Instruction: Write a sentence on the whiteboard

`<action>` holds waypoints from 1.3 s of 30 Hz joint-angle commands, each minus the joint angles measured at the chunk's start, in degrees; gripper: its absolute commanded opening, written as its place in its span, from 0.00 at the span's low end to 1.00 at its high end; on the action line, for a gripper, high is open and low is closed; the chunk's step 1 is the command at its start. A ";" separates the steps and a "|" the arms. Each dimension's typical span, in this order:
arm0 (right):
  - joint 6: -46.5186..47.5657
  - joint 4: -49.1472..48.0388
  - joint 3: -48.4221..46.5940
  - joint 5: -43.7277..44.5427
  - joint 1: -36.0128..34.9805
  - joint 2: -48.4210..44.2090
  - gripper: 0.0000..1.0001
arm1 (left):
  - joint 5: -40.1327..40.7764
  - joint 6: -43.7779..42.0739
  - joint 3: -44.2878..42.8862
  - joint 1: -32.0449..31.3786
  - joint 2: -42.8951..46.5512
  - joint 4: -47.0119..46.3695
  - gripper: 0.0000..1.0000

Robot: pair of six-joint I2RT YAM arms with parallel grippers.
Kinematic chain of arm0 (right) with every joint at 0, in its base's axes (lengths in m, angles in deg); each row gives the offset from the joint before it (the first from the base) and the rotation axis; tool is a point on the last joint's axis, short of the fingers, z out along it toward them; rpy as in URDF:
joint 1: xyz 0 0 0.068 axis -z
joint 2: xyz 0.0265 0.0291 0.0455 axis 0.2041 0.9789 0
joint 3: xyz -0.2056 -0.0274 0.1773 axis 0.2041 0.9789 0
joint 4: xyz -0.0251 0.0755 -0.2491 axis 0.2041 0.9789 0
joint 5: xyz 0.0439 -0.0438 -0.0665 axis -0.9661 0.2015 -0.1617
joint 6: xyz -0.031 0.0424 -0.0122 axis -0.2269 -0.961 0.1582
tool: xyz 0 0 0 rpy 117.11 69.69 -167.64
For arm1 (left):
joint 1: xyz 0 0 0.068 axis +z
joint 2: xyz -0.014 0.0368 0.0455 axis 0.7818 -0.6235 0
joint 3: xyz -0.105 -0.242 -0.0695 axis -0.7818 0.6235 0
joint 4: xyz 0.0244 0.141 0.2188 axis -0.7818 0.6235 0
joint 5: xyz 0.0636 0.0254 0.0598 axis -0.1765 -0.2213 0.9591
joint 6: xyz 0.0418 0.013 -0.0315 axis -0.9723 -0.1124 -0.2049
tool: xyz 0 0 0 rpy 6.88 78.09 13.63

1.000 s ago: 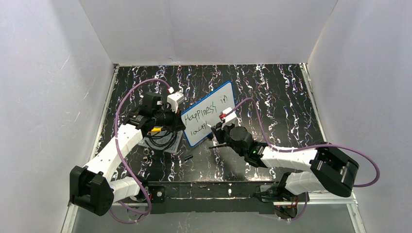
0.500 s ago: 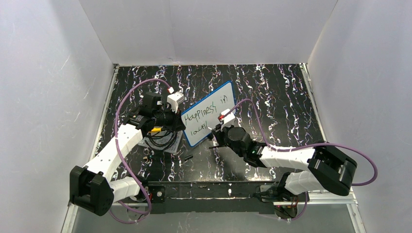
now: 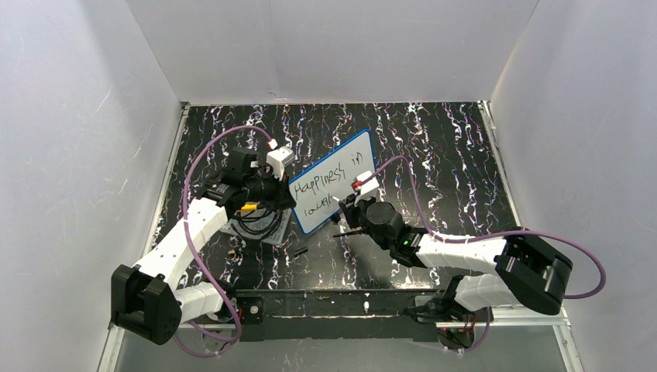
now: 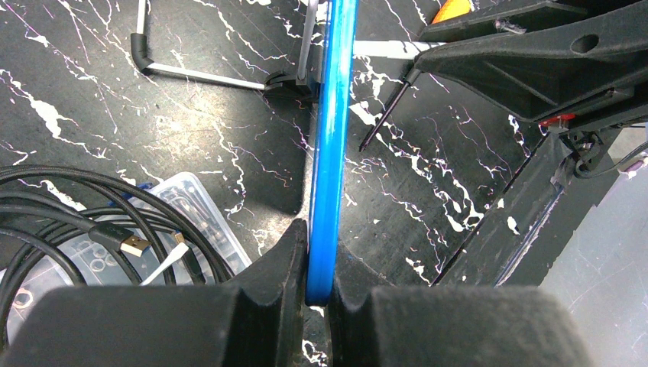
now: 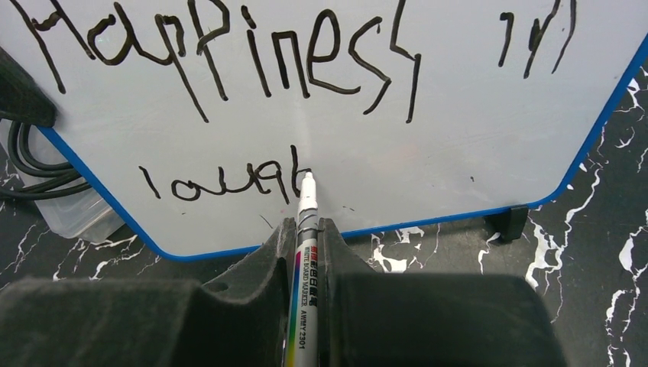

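The whiteboard (image 3: 333,190) stands tilted on the table, white with a blue rim. My left gripper (image 4: 321,267) is shut on its blue edge (image 4: 333,138) and holds it upright. The sentence (image 5: 229,53) reads "Happiness in" on the top line and "laugh" (image 5: 221,183) below. My right gripper (image 5: 306,229) is shut on a white board marker (image 5: 304,260). The marker's tip (image 5: 307,177) touches the board just right of the last letter. From above, the right gripper (image 3: 350,215) sits at the board's lower right edge.
A clear plastic tray (image 4: 183,214) with coiled black cable (image 4: 69,206) lies left of the board. A small black cap (image 3: 300,252) lies on the marbled table in front of the board. White walls enclose the table.
The right gripper shifted slightly along the lower line while the marker stayed at the board. The left arm and the board have not moved.
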 commanded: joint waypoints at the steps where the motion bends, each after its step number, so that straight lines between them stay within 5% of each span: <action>1: 0.87 -3.32 -2.18 3.03 0.18 -0.27 0.01 | -1.84 0.32 -1.19 -0.20 2.17 0.25 0.00; 25: -1.78 0.77 -0.58 0.89 0.18 1.22 0.01 | -1.50 0.43 -1.18 -0.15 2.21 0.28 0.00; 39: -0.83 -0.11 1.35 0.59 1.85 -5.67 0.01 | -1.96 0.61 -1.10 -0.22 2.21 0.16 0.00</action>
